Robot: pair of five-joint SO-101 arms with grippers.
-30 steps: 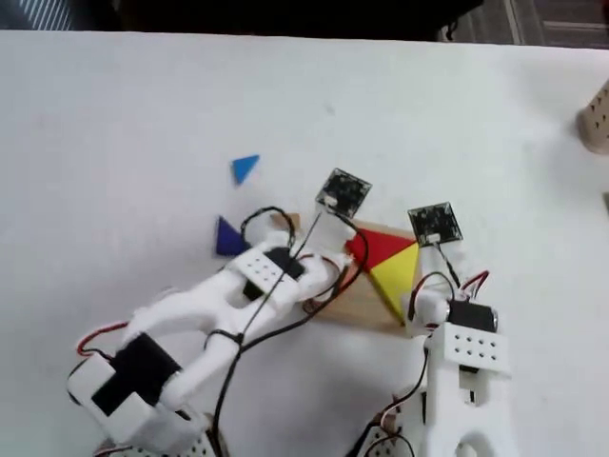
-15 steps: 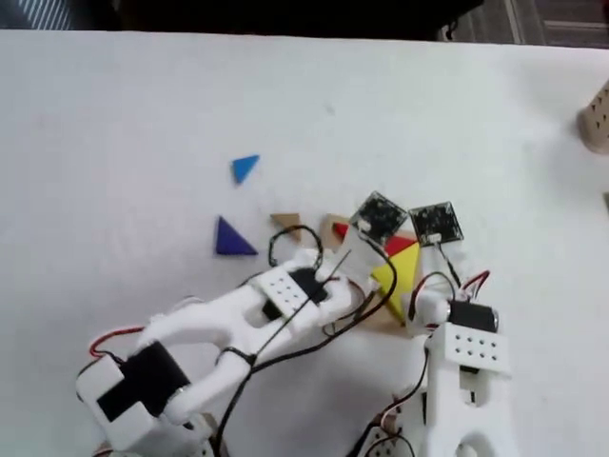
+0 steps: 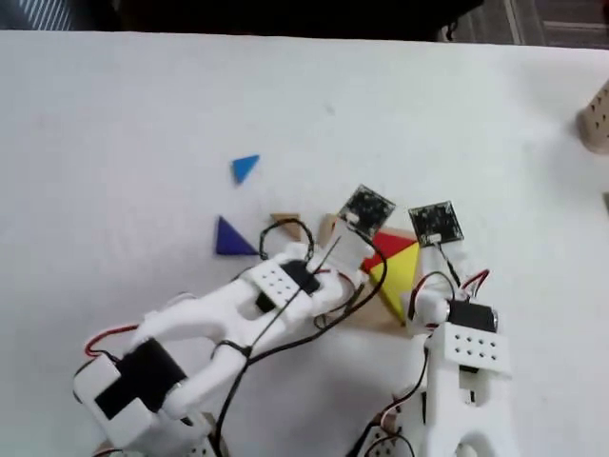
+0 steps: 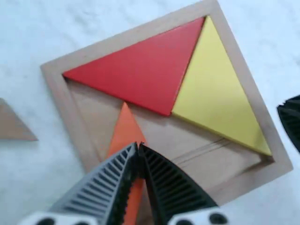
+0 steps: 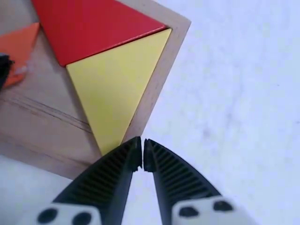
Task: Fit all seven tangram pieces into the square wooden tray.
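Change: in the high view the left arm [image 3: 238, 305] is seen shifted slightly up and to the left against the frame half a second back. A second back it stood farther left still. The right arm [image 3: 466, 352], the light blue triangle [image 3: 245, 168] and the dark blue triangle [image 3: 231, 237] are found unmoved.

Tray [image 4: 69, 108]: located right of centre in the lower half of the high view, under both wrists.

Red triangle [image 4: 140, 65]: seated with its long edge along one tray wall, its right-angle corner pointed at the tray's middle.

Yellow triangle [image 4: 213, 93]: seated with its long edge along the adjoining wall, one short edge laid against the red piece. In the high view one sharp corner is pointed toward the lower frame edge.

Orange parallelogram [image 4: 124, 129]: laid flat on the tray floor, its long axis run from the left gripper [image 4: 138, 149] to the red piece, with the tip meeting that piece's short edge.

Left jaws: closed tip to tip over the orange piece.

Right gripper [image 5: 142, 152]: jaws pressed together with nothing between, held just beside the tray rim near the yellow piece's sharp corner.

A tan triangle [image 4: 11, 125] is noted on the table outside the tray.
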